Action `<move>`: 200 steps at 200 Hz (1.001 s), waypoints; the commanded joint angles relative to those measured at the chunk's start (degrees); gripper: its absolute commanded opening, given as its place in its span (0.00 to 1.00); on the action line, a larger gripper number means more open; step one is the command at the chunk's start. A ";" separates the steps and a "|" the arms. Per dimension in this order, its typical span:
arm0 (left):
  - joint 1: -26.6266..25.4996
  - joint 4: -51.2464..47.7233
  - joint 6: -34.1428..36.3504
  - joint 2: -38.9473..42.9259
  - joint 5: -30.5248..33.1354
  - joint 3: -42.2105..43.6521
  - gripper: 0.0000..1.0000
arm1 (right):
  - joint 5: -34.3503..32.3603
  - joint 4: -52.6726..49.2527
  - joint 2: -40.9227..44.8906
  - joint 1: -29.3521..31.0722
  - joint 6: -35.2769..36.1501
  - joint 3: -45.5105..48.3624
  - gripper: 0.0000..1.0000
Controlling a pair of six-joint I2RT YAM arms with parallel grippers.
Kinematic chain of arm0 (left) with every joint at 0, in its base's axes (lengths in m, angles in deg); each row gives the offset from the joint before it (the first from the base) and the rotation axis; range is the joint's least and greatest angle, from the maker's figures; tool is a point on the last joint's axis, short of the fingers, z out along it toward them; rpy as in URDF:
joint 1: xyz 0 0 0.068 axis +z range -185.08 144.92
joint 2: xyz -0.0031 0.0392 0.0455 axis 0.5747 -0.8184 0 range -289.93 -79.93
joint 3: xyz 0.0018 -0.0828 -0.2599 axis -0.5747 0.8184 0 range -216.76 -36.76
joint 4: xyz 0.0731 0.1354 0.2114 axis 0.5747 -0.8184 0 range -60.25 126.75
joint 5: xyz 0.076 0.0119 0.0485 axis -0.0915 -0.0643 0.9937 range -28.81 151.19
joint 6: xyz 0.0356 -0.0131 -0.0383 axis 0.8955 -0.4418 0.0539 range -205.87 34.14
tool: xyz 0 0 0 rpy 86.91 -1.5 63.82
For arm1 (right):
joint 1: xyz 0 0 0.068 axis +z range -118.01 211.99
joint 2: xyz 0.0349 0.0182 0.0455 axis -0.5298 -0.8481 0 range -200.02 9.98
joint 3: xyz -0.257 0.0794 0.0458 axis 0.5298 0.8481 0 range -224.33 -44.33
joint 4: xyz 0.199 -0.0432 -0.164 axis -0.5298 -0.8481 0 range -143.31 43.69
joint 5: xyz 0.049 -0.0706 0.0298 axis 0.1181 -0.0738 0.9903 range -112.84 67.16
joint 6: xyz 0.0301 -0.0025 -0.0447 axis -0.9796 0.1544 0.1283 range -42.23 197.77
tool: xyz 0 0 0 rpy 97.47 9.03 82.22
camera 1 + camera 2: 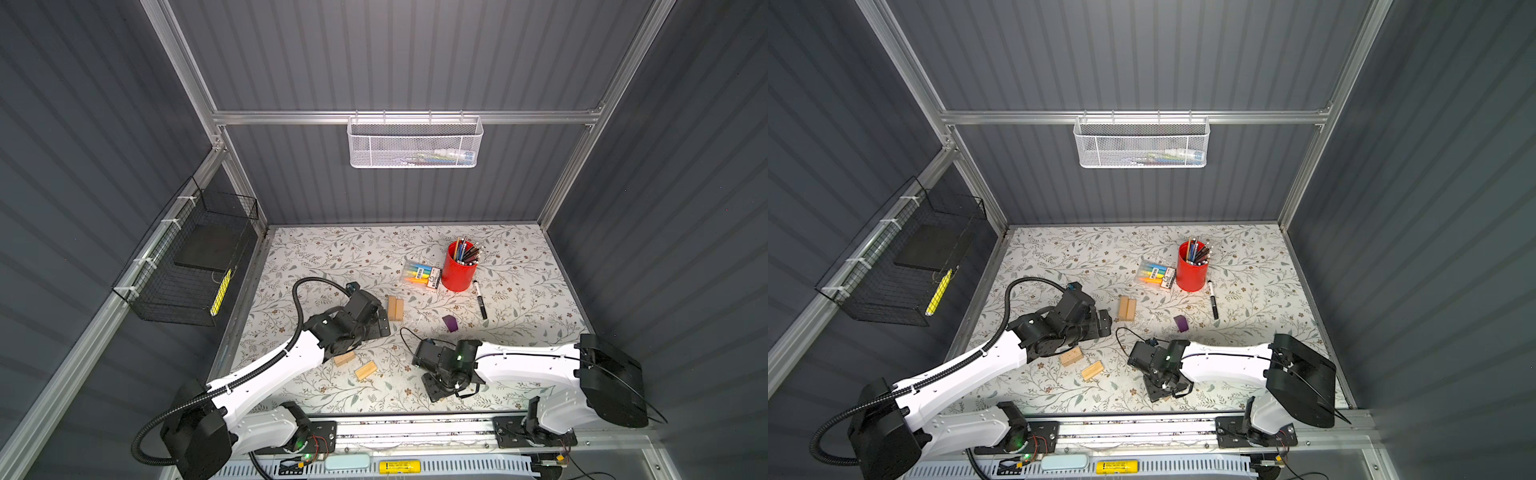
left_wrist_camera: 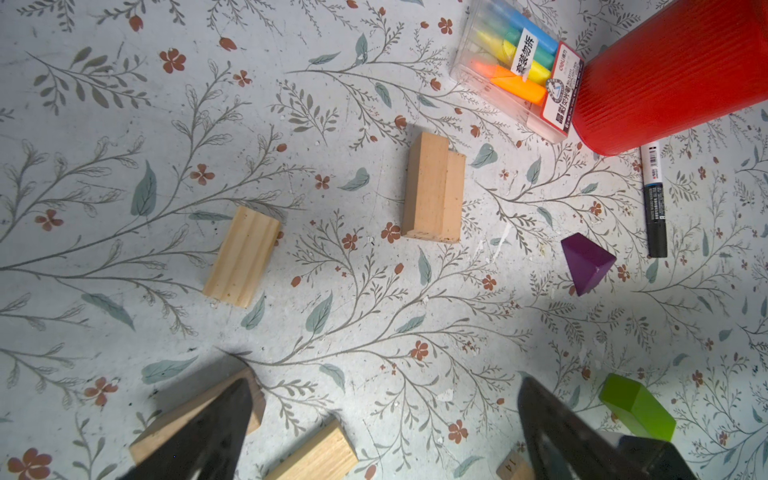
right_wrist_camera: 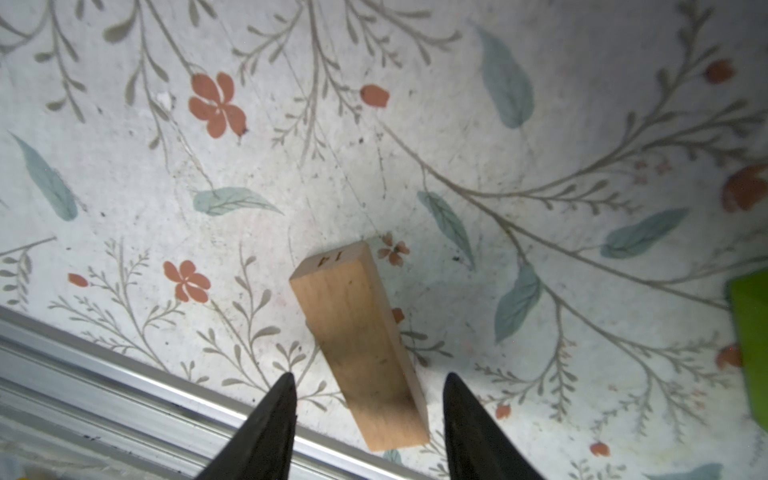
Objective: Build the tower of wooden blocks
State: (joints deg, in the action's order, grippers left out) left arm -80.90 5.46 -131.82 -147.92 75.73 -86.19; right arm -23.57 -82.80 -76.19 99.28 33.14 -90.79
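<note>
On the small end face of the numbered tan block (image 3: 357,345), burnt in dark digits: "14", clear from the right wrist. On the clear highlighter pack (image 2: 515,70), a white sticker printed "套装勿拆", plus a red-and-white label with a brand mark that looks like "deli" above Chinese print too small to make out. Fine print along the black marker pen (image 2: 654,199) beside the red pencil cup (image 2: 673,70), unreadable. Black lettering on a yellow label (image 1: 400,466) at the front rail, unreadable too.

Right claw (image 3: 369,376) partly open, astride the numbered tan block: one black finger each side, a strip of floral desk (image 3: 208,187) showing between each finger and the wood, so gripping nothing. Near end of that block between the fingertips, numbered end pointing away from the claw, close to the metal rail (image 3: 124,374) at the desk's edge. Lime green block (image 3: 752,345) off to one side, apart.

Left claw (image 2: 384,386) spread wide above the desk. One tan block (image 2: 189,415) partly under a finger, another tan block (image 2: 316,453) just inside the gap. Farther out: a single tan block (image 2: 243,257), a tan pair (image 2: 434,191) lying side by side and touching, and the purple wedge block (image 2: 588,266) near the marker pen.
</note>
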 commanded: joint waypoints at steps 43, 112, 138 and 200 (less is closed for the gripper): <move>-0.27 -1.78 -2.29 2.53 2.91 1.31 1.00 | -1.97 -1.32 -2.99 -0.93 5.12 -2.22 0.47; -0.32 -1.92 -2.65 2.20 2.63 1.40 1.00 | -1.56 0.61 -5.73 -1.86 5.81 -3.10 0.36; -0.32 -1.82 -2.74 2.38 2.78 1.61 1.00 | -1.80 0.29 -5.43 -1.90 5.38 -3.28 0.30; 0.44 -0.85 -0.78 3.51 3.02 1.08 1.00 | -0.20 -2.22 0.31 -5.44 1.79 -5.64 0.24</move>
State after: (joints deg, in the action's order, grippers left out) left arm -80.88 4.93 -133.74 -146.04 77.81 -85.76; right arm -24.25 -82.78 -79.55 96.18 37.17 -93.92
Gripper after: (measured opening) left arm 0.996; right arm 0.275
